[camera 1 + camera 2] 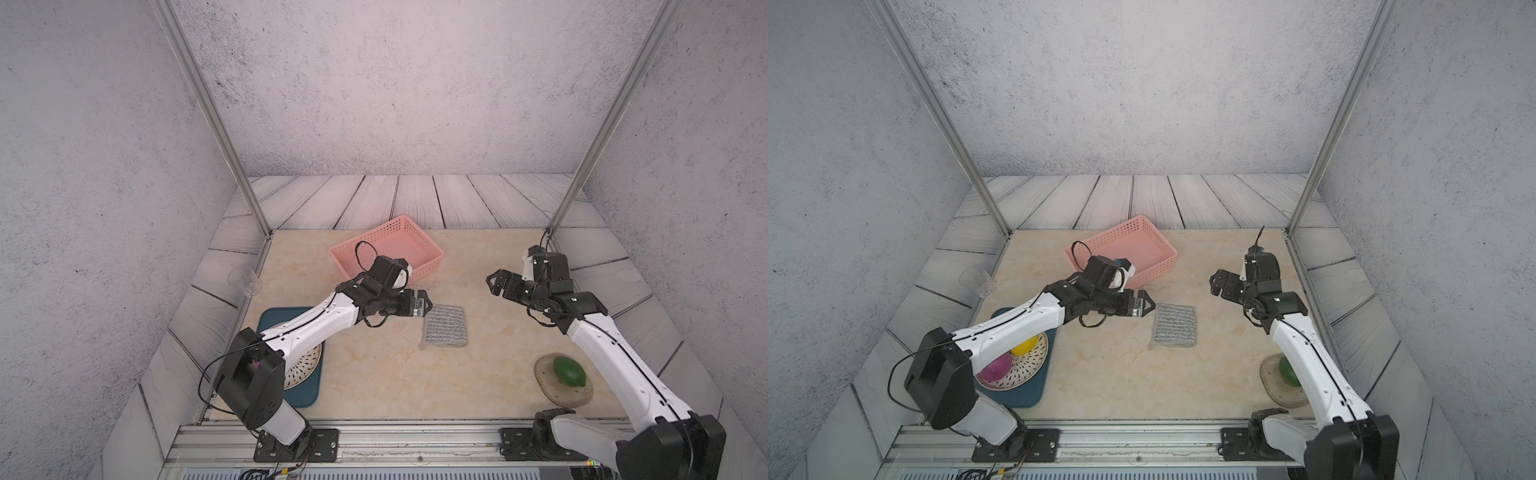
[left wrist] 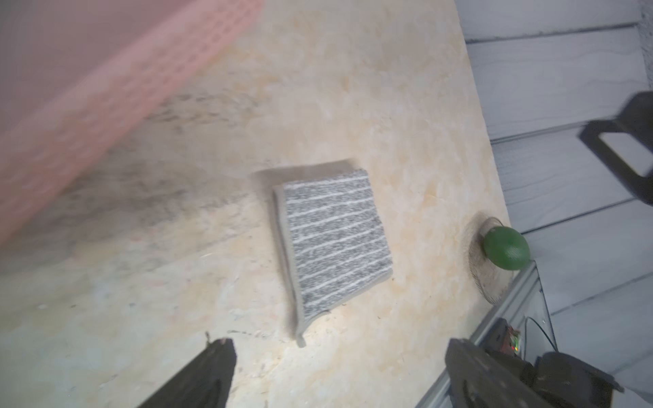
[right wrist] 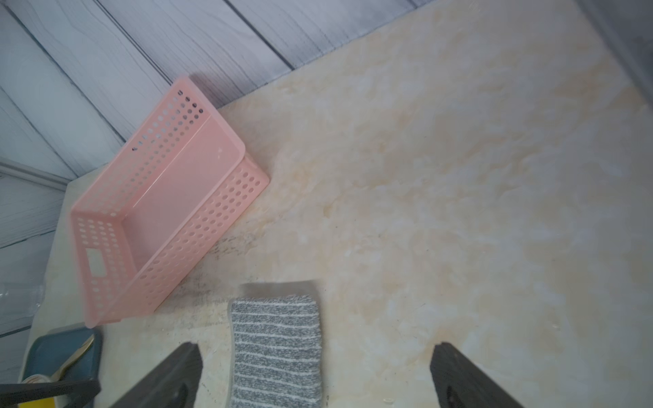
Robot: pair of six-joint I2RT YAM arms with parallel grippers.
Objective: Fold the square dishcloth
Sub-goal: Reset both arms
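The square dishcloth [image 1: 445, 326] [image 1: 1176, 324] lies folded on the marble table top near the middle, grey with thin white stripes and a grey hem. Nothing is holding it. My left gripper [image 1: 428, 308] [image 1: 1147, 307] hovers just off the cloth's far left corner, open. In the left wrist view its fingers [image 2: 212, 367] stand wide apart, with the dishcloth [image 2: 335, 240] ahead of them. My right gripper [image 1: 492, 283] [image 1: 1214, 283] is raised to the right of the cloth, open and empty. In the right wrist view the dishcloth [image 3: 277, 353] lies below, between the spread fingers [image 3: 459, 374].
A pink basket [image 1: 424, 270] [image 3: 212, 219] stands behind the left gripper. A blue tray [image 1: 307, 395] with a white perforated dish [image 1: 1034, 365] holding a yellow and a purple item sits front left. A green lime [image 1: 568, 370] rests on a small plate front right. A clear cup [image 1: 245, 280] stands at the left edge.
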